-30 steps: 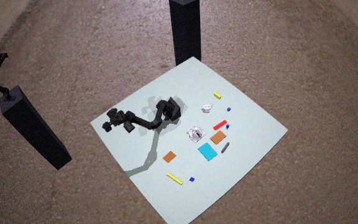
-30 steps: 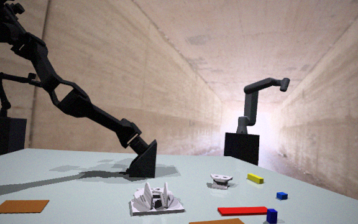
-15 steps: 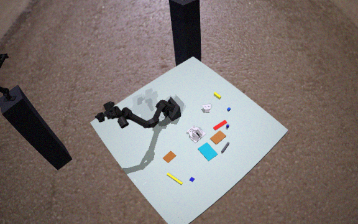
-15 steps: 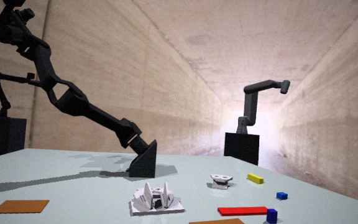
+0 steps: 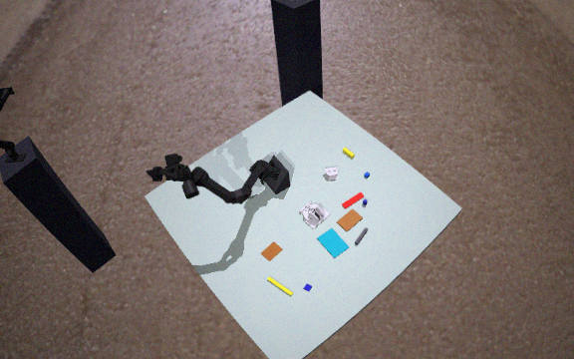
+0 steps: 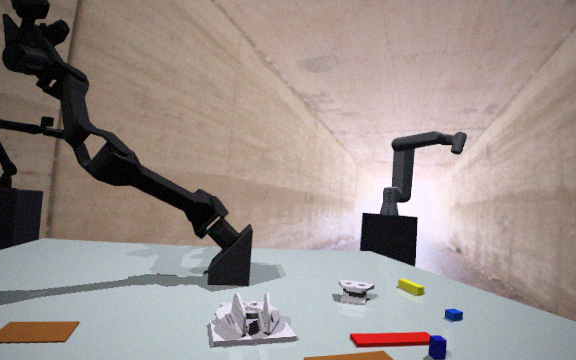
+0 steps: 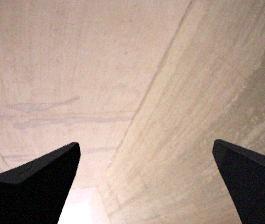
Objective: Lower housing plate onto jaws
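Note:
The white base (image 5: 314, 214) (image 6: 225, 342) lies flat on the table. In the exterior view, two pointed white jaws stand up on it, the left jaw (image 6: 238, 317) and the right jaw (image 6: 268, 316), with a dark gap between them. The white housing plate (image 5: 331, 172) (image 6: 356, 285) is apart from the base, on the table behind and to the right of it in that view. Its underside is mostly hidden. My gripper (image 7: 148, 149) is open and empty, raised high and well away from both white parts. The wrist view shows only walls and ceiling.
A red bar (image 5: 353, 200) (image 6: 390, 339), a cyan plate (image 5: 333, 242), two orange plates (image 5: 271, 251) (image 5: 350, 219), a grey rod (image 5: 361, 236), yellow bars (image 5: 348, 153) (image 5: 280, 286) and small blue blocks (image 5: 367, 175) (image 5: 307, 287) lie around the white parts. Other arms stand on dark pedestals beyond the table.

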Controlling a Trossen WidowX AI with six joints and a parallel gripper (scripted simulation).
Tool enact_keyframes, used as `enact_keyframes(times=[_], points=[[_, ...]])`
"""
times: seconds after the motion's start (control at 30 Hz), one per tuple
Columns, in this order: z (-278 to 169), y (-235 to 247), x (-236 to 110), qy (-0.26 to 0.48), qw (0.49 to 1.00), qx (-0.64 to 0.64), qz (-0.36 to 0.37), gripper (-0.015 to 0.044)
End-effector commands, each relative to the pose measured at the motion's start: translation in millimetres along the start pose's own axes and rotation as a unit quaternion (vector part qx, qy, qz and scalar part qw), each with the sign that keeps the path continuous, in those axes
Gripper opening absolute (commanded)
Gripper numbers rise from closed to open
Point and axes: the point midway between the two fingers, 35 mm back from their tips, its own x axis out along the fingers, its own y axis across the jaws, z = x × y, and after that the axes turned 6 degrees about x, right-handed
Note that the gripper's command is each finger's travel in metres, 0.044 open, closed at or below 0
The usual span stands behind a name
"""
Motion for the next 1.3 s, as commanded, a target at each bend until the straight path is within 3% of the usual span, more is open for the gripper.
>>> enact_keyframes(times=[0.0, 0.37, 1.27], points=[[23, -9, -2, -0.025, 0.999, -0.034, -0.008, 0.0440], [68, -25, -4, -0.071, 0.989, -0.127, -0.030, 0.0440], [129, -27, -14, -0.131, 0.959, -0.250, -0.038, 0.0440]])
